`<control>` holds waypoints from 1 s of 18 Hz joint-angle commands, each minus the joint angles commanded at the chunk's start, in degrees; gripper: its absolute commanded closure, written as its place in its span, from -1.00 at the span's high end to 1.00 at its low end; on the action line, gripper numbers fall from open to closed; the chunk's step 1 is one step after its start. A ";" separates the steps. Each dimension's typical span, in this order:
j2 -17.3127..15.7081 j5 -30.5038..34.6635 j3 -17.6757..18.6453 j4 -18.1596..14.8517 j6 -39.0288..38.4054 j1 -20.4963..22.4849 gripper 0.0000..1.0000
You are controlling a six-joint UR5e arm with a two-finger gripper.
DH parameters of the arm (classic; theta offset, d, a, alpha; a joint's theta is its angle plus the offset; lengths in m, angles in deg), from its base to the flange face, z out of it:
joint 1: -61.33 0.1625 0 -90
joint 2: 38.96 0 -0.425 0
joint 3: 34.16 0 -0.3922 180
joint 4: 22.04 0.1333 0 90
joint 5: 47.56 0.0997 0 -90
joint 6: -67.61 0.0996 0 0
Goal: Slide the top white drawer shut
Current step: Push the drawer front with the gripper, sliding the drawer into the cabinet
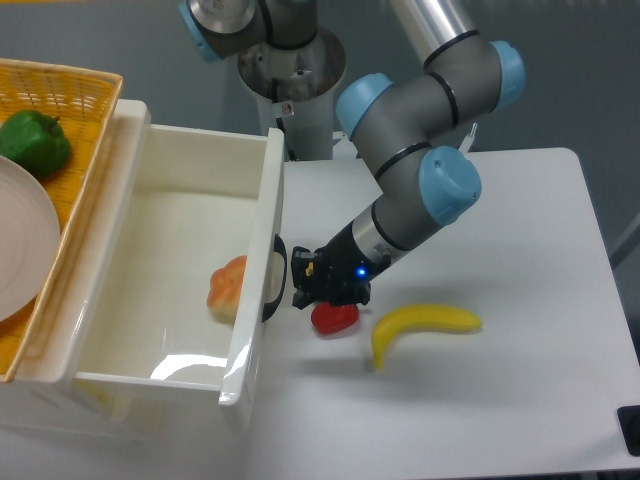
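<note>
White top drawer stands open; jaws by its handle, spread unclear.

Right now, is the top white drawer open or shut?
Open. The top white drawer is pulled well out, its inside exposed with a peach-coloured fruit in it. The gripper sits at the front panel's dark handle.

Glossy white drawer, dark handle; woven yellow basket; green pepper; yellow banana; grey-and-blue arm.
</note>
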 joint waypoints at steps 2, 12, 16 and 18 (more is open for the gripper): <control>-0.35 0.00 0.00 -0.09 -0.09 0.00 -0.68; -2.02 -0.09 0.09 -0.62 -3.25 -3.51 -0.68; -2.02 0.00 0.09 -0.53 -4.83 -5.36 -0.68; -2.11 -0.09 0.09 -0.44 -5.36 -6.06 -0.68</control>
